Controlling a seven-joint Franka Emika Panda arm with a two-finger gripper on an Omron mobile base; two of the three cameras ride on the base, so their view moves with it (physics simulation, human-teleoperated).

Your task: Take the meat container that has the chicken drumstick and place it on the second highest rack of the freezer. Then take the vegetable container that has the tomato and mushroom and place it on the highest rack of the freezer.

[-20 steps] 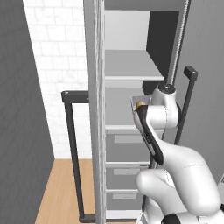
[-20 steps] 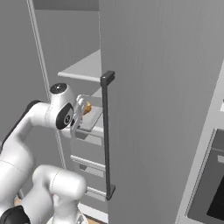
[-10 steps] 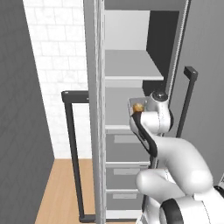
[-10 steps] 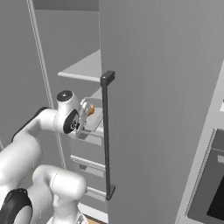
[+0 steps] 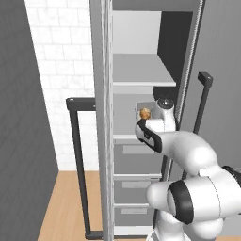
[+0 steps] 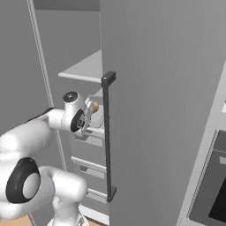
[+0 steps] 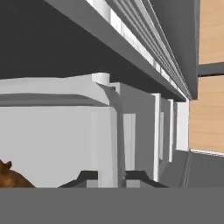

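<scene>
Open freezer (image 5: 141, 75) centre frame, gripper (image 7: 110, 177) clamped narrow on container rim (image 7: 107, 131), drumstick (image 5: 144, 113) inside, container at second rack (image 5: 124, 136), handle (image 6: 108, 137) mid-frame

Freezer (image 5: 141, 70) door standing open; opening is narrow betw. grey front post on L and door edge on R. Highest rack (image 5: 141, 70) lying bare w/ open space above it. Second highest rack (image 5: 123, 137) slot is low: top shelf is hanging close overhead, and arm plus meat container (image 5: 147, 107) are taking up most of its R side. Drawers (image 5: 134, 155) below are sitting shut, flat fronts. Dark bar handle (image 6: 108, 137) is sticking out just beside gripper (image 6: 90, 115). Hand view: container wall (image 7: 105, 131) is rising right betw. the fingertips (image 7: 135, 177), freezer's dark side wall close alongside.
</scene>
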